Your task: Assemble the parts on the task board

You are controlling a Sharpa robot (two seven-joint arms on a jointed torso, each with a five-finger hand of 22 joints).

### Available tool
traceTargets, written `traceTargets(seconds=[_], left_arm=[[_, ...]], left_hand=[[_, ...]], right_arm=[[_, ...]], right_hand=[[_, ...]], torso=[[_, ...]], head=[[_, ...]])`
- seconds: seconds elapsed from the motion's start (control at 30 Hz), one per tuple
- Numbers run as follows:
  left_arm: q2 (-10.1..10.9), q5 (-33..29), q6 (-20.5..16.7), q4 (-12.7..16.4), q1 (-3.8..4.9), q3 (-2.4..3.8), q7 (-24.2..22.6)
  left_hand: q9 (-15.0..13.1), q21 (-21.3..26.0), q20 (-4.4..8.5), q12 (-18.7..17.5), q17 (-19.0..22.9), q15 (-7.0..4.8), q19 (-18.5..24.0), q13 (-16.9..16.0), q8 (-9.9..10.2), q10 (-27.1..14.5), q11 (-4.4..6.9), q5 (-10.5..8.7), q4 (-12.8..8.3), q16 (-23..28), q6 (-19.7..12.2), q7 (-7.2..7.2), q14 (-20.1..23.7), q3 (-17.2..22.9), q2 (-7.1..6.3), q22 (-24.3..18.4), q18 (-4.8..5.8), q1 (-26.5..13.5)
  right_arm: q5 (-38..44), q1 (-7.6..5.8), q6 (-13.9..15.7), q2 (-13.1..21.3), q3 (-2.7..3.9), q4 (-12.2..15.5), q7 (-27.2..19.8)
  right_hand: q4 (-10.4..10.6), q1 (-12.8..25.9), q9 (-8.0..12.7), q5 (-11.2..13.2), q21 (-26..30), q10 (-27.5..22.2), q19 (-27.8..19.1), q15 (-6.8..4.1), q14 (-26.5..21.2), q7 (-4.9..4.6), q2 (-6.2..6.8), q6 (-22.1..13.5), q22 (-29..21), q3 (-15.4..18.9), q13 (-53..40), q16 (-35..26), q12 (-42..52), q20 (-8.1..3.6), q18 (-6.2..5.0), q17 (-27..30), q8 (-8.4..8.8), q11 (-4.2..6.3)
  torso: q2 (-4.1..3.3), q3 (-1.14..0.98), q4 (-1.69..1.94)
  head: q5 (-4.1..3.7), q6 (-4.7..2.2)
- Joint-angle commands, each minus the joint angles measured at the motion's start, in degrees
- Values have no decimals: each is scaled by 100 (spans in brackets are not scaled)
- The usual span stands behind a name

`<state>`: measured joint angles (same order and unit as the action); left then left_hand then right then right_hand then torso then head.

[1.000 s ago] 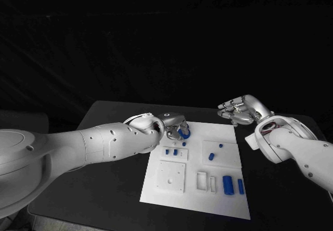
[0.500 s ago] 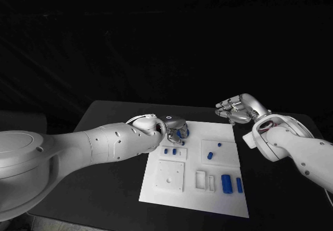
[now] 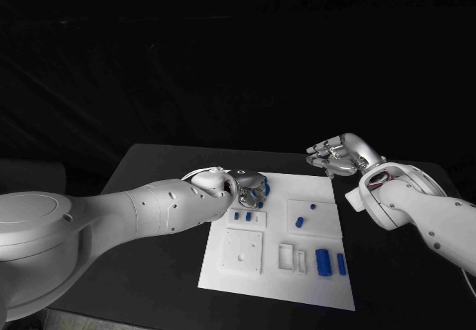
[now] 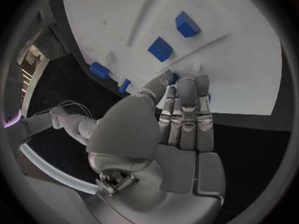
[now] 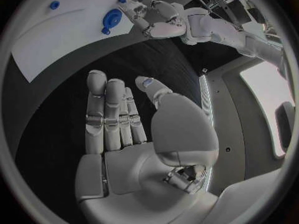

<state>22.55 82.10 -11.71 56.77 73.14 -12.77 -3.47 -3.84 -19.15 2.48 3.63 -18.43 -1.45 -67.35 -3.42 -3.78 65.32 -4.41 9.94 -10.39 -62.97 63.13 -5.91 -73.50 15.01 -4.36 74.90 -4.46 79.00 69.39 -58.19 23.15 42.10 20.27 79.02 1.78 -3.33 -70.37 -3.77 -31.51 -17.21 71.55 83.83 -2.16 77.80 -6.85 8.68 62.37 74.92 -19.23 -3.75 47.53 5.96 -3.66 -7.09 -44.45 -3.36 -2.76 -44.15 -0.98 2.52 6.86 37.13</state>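
The white task board [image 3: 273, 275] lies mid-table. My left hand [image 3: 248, 189] is over its far left corner, fingers curled down at a small blue piece beside a round blue part [image 3: 262, 185], with the thumb at the small piece. In the left wrist view the round blue part [image 4: 175, 78] peeks out behind the left hand [image 4: 181, 114]. The right wrist view shows the round blue part [image 5: 113, 18] beside the left hand [image 5: 156, 20]. My right hand [image 3: 336, 157] hangs above the table past the board's far right corner, fingers together and holding nothing; the right hand [image 5: 124, 124] is flat.
Two small blue pieces [image 3: 243, 216] stand in a white pad near the left hand. Two more blue pieces [image 3: 300, 222] sit on the right pad, and long blue pieces [image 3: 323, 262] lie near the board's front right. A square white plate [image 3: 243, 251] sits front left.
My left hand has settled slightly lower beside the round blue part and the left arm has swung in closer. The right hand has barely moved.
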Motion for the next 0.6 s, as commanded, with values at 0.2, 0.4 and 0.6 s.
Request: traceTargets(seconds=[0.2, 0.4, 0.6], left_arm=[[-95, 3, -11, -139, -73, 5, -124], [-133, -14, -5, -209, -89, 6, -136], [-158, -20, 46, -270, -116, 6, -150]], left_hand=[[10, -100, 38, -25, -1, -39, -36, 8, 23, 42, 5, 24, 17, -101, -29, 12, -53, 92, -5, 131, -39, -33], [11, -163, 57, -26, -10, -64, -38, 8, 23, 149, 37, 29, 28, -153, -80, 18, -68, 149, 5, 132, -34, -36], [5, -213, 69, -18, -18, -61, -21, 5, 15, 406, 79, 28, 63, -191, 95, -11, -71, 169, 55, 130, -13, -55]], right_arm=[[-6, 2, -53, -10, 2, 28, -62], [-7, 2, -59, -13, 2, 36, -62], [-13, 2, -59, -14, 2, 39, -66]], right_hand=[[9, 42, -3, 6, 17, 23, 141, 9, 40, 7, 30, -36, 163, -31, 8, -26, -29, 37, -70, 8, -24, -33], [9, 42, -3, 6, 17, 23, 141, 9, 40, 7, 30, -36, 163, -31, 8, -26, -29, 37, -70, 8, -24, -33], [9, 42, -3, 6, 17, 23, 141, 9, 40, 7, 30, -36, 163, -31, 8, -26, -29, 37, -70, 8, -24, -33]], torso=[[-1, 1, 4], [4, 1, 3], [1, 4, 7]], head=[[-24, -4], [-32, -8], [-40, -5]])
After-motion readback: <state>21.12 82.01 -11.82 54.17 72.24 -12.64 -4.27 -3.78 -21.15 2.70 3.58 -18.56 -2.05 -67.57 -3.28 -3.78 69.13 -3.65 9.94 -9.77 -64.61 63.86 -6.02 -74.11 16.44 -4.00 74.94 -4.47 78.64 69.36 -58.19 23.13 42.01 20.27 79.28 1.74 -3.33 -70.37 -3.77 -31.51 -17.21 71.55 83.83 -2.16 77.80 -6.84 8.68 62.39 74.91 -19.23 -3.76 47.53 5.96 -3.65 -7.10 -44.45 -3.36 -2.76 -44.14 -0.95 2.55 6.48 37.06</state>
